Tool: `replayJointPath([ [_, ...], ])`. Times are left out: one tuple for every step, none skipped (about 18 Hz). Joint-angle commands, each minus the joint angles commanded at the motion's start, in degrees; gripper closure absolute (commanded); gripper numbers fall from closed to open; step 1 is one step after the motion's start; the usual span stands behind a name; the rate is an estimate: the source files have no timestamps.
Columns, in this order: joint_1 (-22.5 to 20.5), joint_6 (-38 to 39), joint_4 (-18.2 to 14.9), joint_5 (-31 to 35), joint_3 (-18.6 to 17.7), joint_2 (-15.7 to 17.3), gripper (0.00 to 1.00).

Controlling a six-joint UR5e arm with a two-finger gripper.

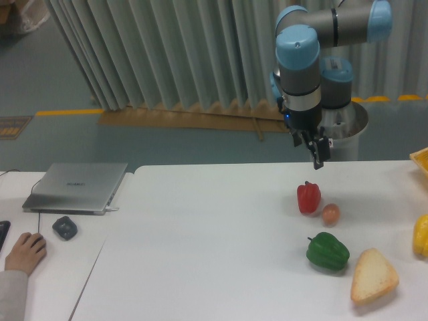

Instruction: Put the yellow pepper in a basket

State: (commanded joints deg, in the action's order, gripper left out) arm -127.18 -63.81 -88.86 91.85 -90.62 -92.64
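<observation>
Grey pleated curtain (pixel 167 53) — teal floor (pixel 53 80)

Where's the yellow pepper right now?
The yellow pepper sits at the far right edge of the camera view, partly cut off, on the white table, just above and right of the bread wedge.
</observation>
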Motion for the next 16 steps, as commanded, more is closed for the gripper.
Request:
replayJointPath([
  [0.1,0.0,0.0,0.0,-0.2,0.1,0.00],
  [0.0,-0.1,0.0,-0.1,-0.1,0.1,0.00],
  [0.0,-0.2,0.1,-0.4,0.0,0.1,0.00],
  [-0.1,-0.1,0.2,-1.4,0.1,0.1,0.00],
  [-0.7,0.4,2.7,-3.4,0.0,0.1,0.00],
  [-1.1,0.5,5.1,-4.2,-1.1,0.5,0.00],
  [-1.1,1.0,7.0,-4.2,-2.5,1.1,0.00],
  [-1.2,1.6,7.9,-4.2,-2.9,1.2,0.00],
  [-1.2,2.3,8.1,-3.9,-2.7,1.2,0.00],
  [-1.3,2.2,7.8,-3.7,-2.6,1.1,0.00],
  [-1.5,2.1,7.6,-3.6,-2.8,1.2,0.00],
  [-1.5,1.7,7.6,-3.3,-2.9,1.2,0.00],
  [-1.6,1.6,7.6,-3.3,-2.9,1.2,0.00],
  [-1.6,1.6,7.6,-3.3,-2.9,1.2,0.00],
  [-1.5,1.7,7.6,-3.2,-3.0,1.2,0.00],
  [-1.6,1.7,7.6,-2.8,-3.0,1.2,0.00],
])
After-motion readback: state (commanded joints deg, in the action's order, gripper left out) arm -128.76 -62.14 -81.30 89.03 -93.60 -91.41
